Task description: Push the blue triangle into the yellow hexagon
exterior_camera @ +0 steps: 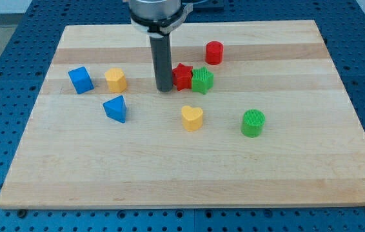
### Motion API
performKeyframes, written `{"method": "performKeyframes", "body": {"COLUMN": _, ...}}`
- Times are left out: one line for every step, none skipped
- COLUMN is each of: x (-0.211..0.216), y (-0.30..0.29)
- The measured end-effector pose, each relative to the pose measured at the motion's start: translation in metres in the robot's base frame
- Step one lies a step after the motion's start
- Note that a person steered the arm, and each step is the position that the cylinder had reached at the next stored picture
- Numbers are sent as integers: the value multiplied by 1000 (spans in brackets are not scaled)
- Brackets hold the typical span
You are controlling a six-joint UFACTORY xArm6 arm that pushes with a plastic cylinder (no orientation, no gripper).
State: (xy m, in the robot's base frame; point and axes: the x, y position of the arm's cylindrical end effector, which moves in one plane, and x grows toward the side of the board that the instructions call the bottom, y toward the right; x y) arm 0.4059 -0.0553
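Blue triangle, a smooth plastic wedge, lies toward the view's left and bottom of my tip, well apart from it; the yellow hexagon sits just above the wedge, level with my tip on its left. No pincer exists here, only a bare dark rod, touching nothing but close beside the red star. Approach seems the step in hand: next I judge my tip must circle below the wedge, then push upward across the smooth pale wooden board.

One camera looks down obliquely at the whole wooden board from its near edge.
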Motion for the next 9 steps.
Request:
{"method": "performKeyframes", "body": {"x": 71, "y": -7}}
{"method": "performKeyframes", "body": {"x": 127, "y": -43}}
{"method": "performKeyframes", "body": {"x": 132, "y": -96}}
{"method": "performKeyframes", "body": {"x": 106, "y": -103}}
{"method": "performKeyframes", "body": {"x": 85, "y": -90}}
{"method": "performKeyframes", "body": {"x": 65, "y": -79}}
{"method": "performKeyframes", "body": {"x": 45, "y": -78}}
{"method": "performKeyframes", "body": {"x": 42, "y": -87}}
{"method": "performKeyframes", "body": {"x": 42, "y": -116}}
